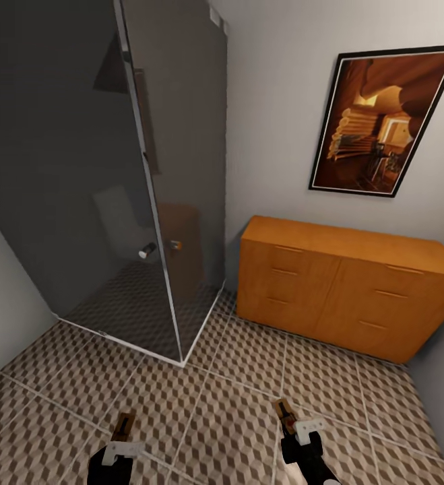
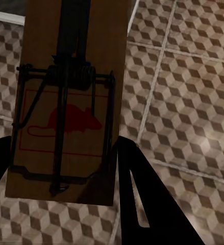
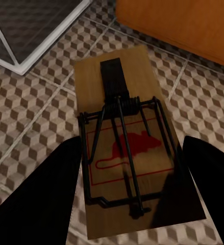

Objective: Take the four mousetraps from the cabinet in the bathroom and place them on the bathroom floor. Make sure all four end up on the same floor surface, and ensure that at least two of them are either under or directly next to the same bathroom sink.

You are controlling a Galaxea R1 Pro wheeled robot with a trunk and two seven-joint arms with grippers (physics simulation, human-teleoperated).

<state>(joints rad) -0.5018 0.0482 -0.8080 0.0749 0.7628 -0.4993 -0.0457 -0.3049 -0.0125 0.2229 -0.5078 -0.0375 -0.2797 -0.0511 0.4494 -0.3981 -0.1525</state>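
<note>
Mousetraps were in both grippers: one (image 2: 66,102) sat between the dark fingers (image 2: 142,199) of the left gripper (image 1: 122,438), and a second one (image 3: 129,148) lay between the fingers (image 3: 35,199) of the right gripper (image 1: 296,424). Each was a flat brown wooden slab with a dark wire spring and bar and a red mouse printed on its face. Both pairs of jaws were closed in on the long edges of their slabs, open only as wide as the wood allowed. In the head view the left trap (image 1: 123,426) stuck out ahead of its white finger mount at the near left, and the right trap (image 1: 285,412) did the same at the near right, both held above the bathroom floor (image 1: 235,397) with its brown, beige and white cube pattern. How high they hung over the tiles was hard to judge from these angles.

Farther off on the right stood the cabinet (image 1: 343,289), orange-brown with a flat top and slot-handled drawer fronts, all of which looked closed, set against the far wall. Its lower edge also showed beyond the right trap in the right wrist view. On the far left rose a smoked-glass shower enclosure (image 1: 114,175) with a pale metal frame, its corner meeting the floor to the left of the cabinet. A framed picture (image 1: 383,118) in warm brown tones hung on the wall above the cabinet.
</note>
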